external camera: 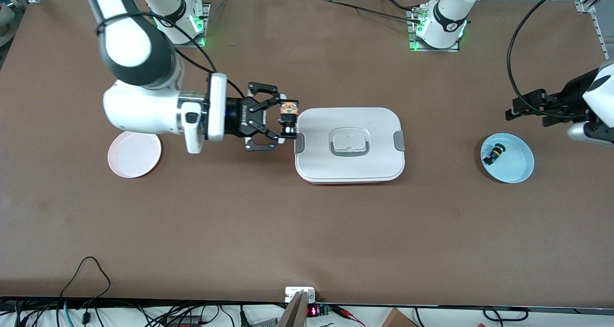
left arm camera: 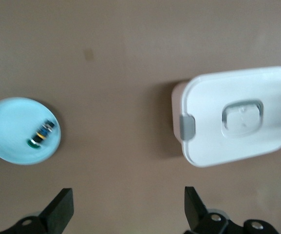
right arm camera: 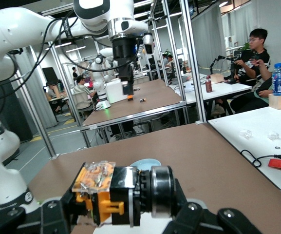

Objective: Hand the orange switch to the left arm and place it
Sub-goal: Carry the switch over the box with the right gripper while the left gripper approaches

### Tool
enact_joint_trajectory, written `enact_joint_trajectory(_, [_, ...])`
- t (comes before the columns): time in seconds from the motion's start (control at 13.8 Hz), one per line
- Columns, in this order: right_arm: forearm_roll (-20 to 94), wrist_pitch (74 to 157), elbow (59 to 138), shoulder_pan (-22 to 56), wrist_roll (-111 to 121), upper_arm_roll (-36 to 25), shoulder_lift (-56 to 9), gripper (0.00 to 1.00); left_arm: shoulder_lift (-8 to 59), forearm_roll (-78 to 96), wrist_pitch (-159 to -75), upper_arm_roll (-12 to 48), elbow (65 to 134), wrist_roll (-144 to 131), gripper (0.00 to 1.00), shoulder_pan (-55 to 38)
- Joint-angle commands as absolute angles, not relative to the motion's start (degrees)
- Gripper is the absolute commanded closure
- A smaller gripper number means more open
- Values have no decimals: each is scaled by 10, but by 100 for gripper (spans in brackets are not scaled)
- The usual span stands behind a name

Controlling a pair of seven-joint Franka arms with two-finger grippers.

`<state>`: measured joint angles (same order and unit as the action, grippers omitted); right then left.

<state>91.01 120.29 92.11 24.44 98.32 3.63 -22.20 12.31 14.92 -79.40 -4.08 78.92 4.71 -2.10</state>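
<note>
**Midway: switch held at the box's edge, handover pending**

Currently the right gripper point(external camera: 283, 121) has its fingers clamped fairly wide on the orange switch point(external camera: 289, 117), held sideways in the air with the arm stretched level from the right arm's end of the bench. The switch hangs just at the edge of the box point(external camera: 350, 145), by its grey side clip, on the side facing the right arm. In the right wrist view the switch point(right arm camera: 125, 195) lies crosswise between the fingers, orange body at one end and black button barrel at the other; that leaves an end free, likely so a second gripper can take it.

The box sits mid-bench between the two arms, so I judge the carry must go over or around its lid rather than through it.

The left gripper point(external camera: 527, 107) is moving with fingers point(left arm camera: 60, 210) spread wide, over the bench near the blue plate point(external camera: 520, 173) at the left arm's end. That plate holds the other small switch point(external camera: 494, 153), blue and green, not the target.

A pink plate point(external camera: 134, 154) lies empty under the right arm, nearer the front camera than its wrist.

Risk, as I read it: the switch clipping the lid on the way across.
</note>
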Motion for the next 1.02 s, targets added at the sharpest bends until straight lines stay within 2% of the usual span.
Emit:
enact_joint_trajectory(0.0, [969, 1258, 897, 285, 990, 33, -233, 86, 147, 232, -723, -37, 771, 56, 0, 8])
enact_joint_trajectory(0.15, [1000, 1264, 875, 304, 986, 33, -248, 86, 166, 353, -673, -37, 773, 52, 0, 18])
enact_joint_trajectory(0.36, [1034, 1272, 848, 330, 985, 30, -263, 86, 215, 620, -671, -35, 821, 50, 0, 25])
enact_joint_trajectory(0.65, [1034, 1315, 821, 357, 981, 30, -280, 86, 229, 756, -747, -33, 824, -35, 0, -39])
enact_joint_trajectory(0.94, [1032, 1317, 819, 366, 984, 30, -285, 86, 225, 791, -830, -34, 823, -83, 0, -100])
